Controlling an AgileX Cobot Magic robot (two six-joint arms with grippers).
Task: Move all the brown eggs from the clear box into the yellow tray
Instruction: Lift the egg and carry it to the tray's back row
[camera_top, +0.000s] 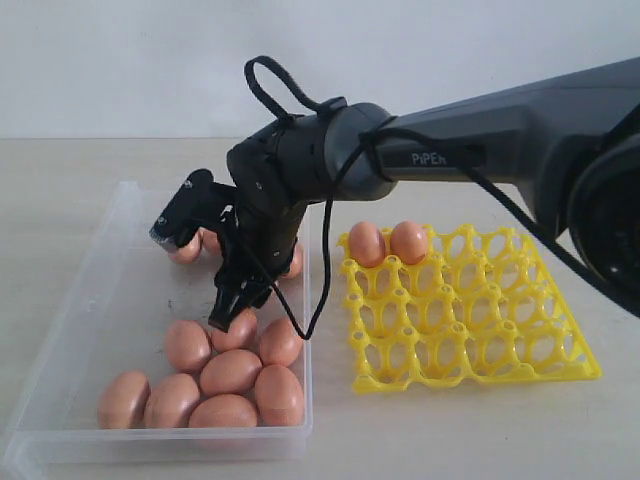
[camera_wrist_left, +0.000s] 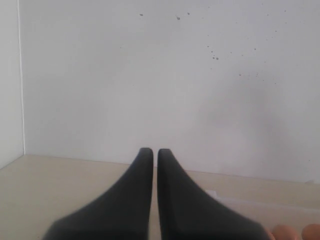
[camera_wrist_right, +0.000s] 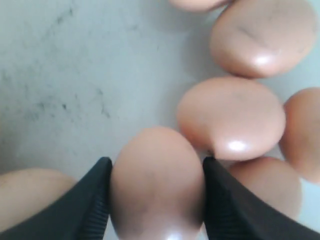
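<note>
Black fingers of the left gripper (camera_wrist_left: 154, 152) stand almost together with nothing between them, well above the table (camera_wrist_left: 50, 190). Next comes the clear box (camera_top: 120, 300), where most of the brown eggs (camera_top: 230, 371) lie: a tight group at its near end and a few at the far end, partly hidden behind the arm. The right gripper (camera_wrist_right: 156, 162) reaches across into this box. Its jaws stand on both sides of one egg (camera_wrist_right: 156, 200) from the far group. The pads seem to touch its two flanks, and the egg is being lifted off the box floor. At the right is the yellow tray (camera_top: 470, 310), with two eggs (camera_top: 366, 243) in cups of its far row.

I judge that such an egg is light and stiff but brittle, and its smooth round shell can slip out of hard pads. The good place to hold it is across the narrow middle, with gentle force. A neighbour egg (camera_wrist_right: 230, 117) lies very close to one finger.
</note>
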